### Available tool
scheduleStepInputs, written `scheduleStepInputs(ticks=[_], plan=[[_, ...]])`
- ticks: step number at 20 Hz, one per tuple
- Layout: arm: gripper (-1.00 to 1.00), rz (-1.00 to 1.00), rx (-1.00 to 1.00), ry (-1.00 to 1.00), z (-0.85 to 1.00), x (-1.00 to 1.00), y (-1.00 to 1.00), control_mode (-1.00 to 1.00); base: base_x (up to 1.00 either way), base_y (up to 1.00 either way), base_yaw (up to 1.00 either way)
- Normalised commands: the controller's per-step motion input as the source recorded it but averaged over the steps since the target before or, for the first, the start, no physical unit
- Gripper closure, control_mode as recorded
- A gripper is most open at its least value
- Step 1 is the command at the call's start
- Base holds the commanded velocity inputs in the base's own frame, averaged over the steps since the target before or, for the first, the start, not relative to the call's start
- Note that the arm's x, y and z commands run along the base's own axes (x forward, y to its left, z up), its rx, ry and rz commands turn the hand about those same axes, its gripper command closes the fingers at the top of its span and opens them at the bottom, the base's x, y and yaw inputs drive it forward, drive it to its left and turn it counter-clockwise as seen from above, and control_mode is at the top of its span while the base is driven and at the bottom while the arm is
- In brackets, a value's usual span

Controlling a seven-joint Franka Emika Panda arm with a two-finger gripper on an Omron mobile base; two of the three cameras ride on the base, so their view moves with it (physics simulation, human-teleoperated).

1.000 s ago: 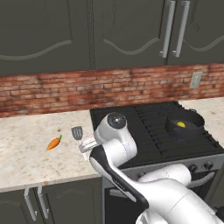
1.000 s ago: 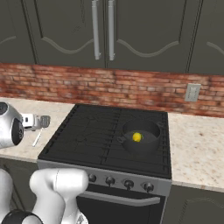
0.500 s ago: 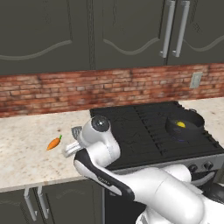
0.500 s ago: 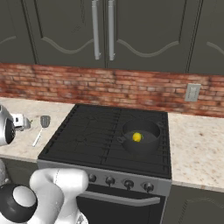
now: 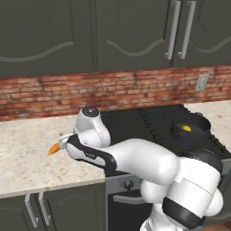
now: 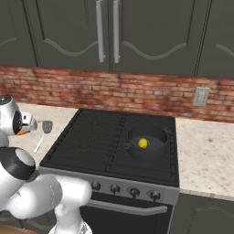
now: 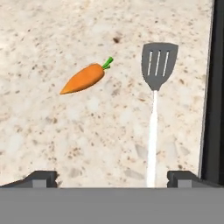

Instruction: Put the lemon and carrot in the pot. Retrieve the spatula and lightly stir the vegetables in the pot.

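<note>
- Swinging leftward off the stove since a second ago, the arm now hangs over the desk point(image 7: 52, 131), its hand covering only the green top end of the carrot point(image 5: 54, 148) in the left base view.
- Jaws stand wide and empty; the gripper point(image 7: 111, 177) looks down on the desk.
- From the hand camera, the carrot point(image 7: 83, 78) lies at 11 o'clock, its green tuft pointing toward the spatula point(image 7: 158, 65) at 1 o'clock, near but apart.
- Spatula handle runs down toward 6 o'clock.
- Lemon point(image 6: 143, 143) sits inside the pot point(image 6: 147, 135) on the stove point(image 6: 91, 141).
</note>
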Motion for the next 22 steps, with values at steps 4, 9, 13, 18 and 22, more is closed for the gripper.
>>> scheduleStepInputs(ticks=[4,9,13,18,22], plan=[[-1.0,-0.29,-0.05,0.03,-0.2,0.38,0.72,-1.0,0.0,0.0,0.0],[-1.0,-0.24,-0.01,0.0,-0.08,0.27,0.46,-1.0,0.0,0.0,0.0],[-1.0,-0.09,0.0,0.05,-0.01,0.18,0.07,-1.0,0.0,0.0,0.0],[-1.0,0.0,0.01,0.09,-0.13,0.0,-0.03,-1.0,0.0,0.0,0.0],[-1.0,0.0,0.11,0.02,-0.31,0.07,-0.08,-1.0,0.0,0.0,0.0]])
